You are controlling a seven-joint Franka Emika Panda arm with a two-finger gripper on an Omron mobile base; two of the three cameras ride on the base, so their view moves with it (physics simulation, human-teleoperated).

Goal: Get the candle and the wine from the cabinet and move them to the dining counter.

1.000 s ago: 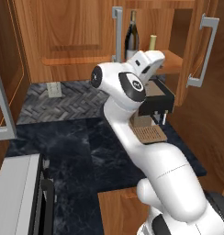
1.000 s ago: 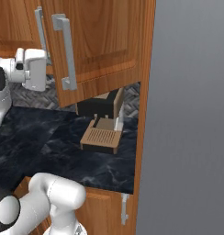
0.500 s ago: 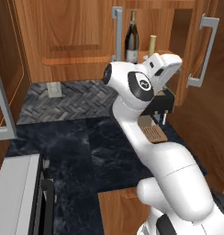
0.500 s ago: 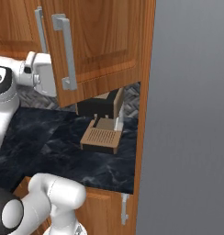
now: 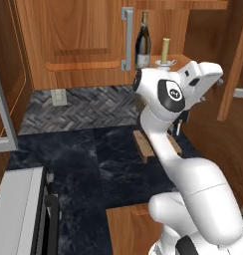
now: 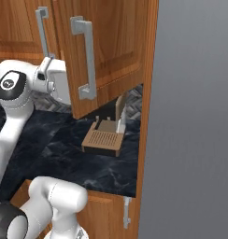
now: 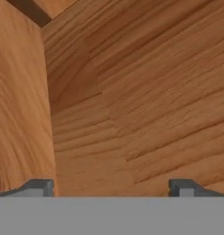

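A kitchen: wooden cabinet (image 5: 83,45), herringbone tiles (image 5: 88,107), dark marble worktop (image 5: 93,164).

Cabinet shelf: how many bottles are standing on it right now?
1. The wine stands beside the left door's handle; a candle in a holder stands to its right, its lower part behind the arm. More may be hidden.

I see the cabinet (image 6: 111,46) door hanging open, grey handle (image 6: 85,58) facing me. Below it, a coffee machine's slatted tray sits on the dark desk (image 6: 64,154).
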